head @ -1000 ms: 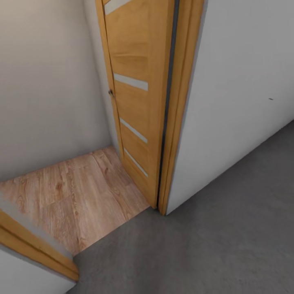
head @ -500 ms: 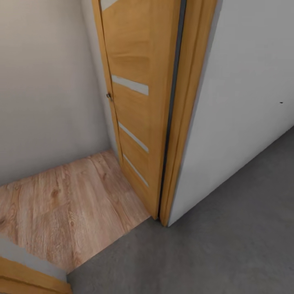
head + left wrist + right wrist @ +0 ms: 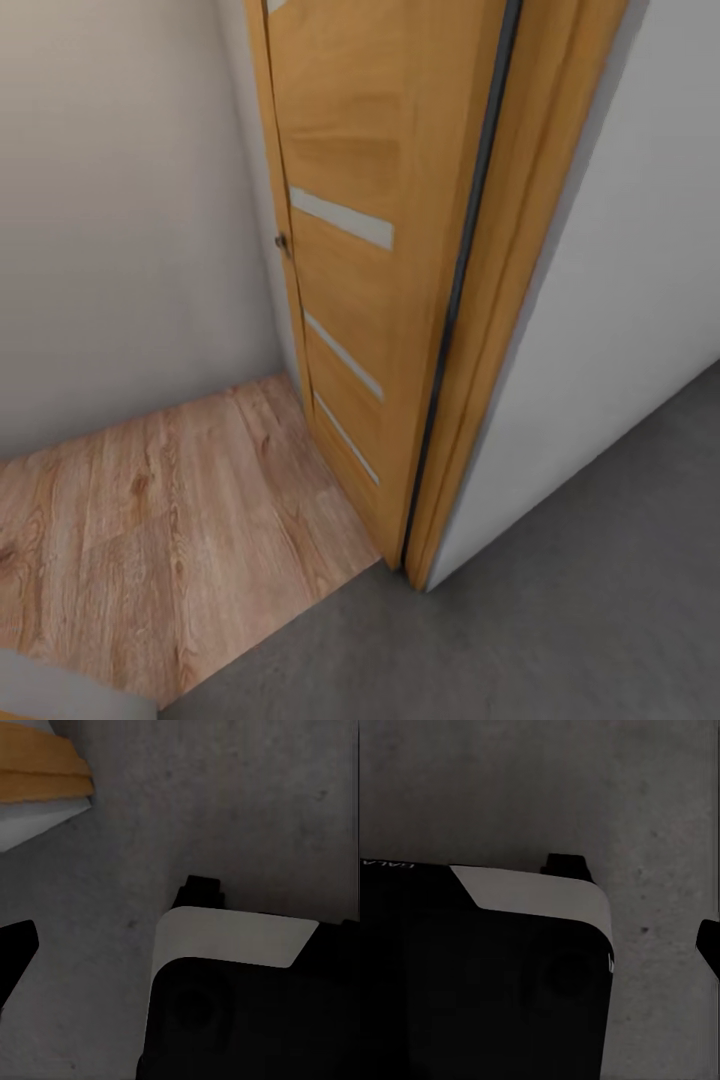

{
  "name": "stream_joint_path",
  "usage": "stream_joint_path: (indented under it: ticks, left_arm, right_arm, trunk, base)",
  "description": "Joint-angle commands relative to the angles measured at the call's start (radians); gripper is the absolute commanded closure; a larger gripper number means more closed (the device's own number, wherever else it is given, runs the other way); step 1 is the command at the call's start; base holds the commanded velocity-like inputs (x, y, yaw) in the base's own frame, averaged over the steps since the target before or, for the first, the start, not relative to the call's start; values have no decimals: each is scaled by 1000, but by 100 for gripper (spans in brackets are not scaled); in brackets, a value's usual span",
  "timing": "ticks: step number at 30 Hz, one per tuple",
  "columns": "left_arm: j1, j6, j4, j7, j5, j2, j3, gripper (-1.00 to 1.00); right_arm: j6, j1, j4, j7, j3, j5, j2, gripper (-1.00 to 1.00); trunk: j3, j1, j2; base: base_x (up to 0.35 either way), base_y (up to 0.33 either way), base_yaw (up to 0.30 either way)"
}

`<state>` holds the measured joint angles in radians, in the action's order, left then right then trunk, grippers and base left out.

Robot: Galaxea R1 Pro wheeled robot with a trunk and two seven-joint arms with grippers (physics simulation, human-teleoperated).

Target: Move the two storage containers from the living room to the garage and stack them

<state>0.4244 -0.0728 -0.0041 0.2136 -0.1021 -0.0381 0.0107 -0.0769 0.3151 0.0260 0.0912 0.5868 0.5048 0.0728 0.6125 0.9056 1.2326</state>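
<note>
Head view: dark grey concrete floor [image 3: 560,620] lies nearest, meeting light wood planks [image 3: 150,540] at left, with an open wooden door [image 3: 360,280] against a pale wall [image 3: 110,220] beyond; no container visible, and whether either gripper is apart or together cannot be told.

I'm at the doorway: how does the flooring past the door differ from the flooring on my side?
The wood-plank floor past the open door is light tan with grain and plank seams; the concrete floor is dark grey, mottled and seamless. The planks fill the view's lower left, the concrete its lower right. Both look flat and meet at the threshold.
</note>
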Motion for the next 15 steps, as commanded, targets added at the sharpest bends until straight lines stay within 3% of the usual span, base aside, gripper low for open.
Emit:
stream_joint_path:
  ticks: [1, 7, 15]
  left_arm:
    - [0, -2, 0, 3, -10, 0, 0, -100]
    - [0, -2, 0, 3, -10, 0, 0, -100]
    - [0, -2, 0, 3, -10, 0, 0, -100]
  right_arm:
    - [-5, 1, 3, 1, 8, 9, 1, -100]
    - [-5, 1, 2, 3, 8, 9, 1, -100]
    - [-3, 1, 3, 4, 8, 8, 1, -100]
  trunk:
    - [1, 1, 0]
    - [1, 1, 0]
    - [1, 1, 0]
  base:
    - [308, 0, 27]
    - [308, 0, 153]
    - [308, 0, 38]
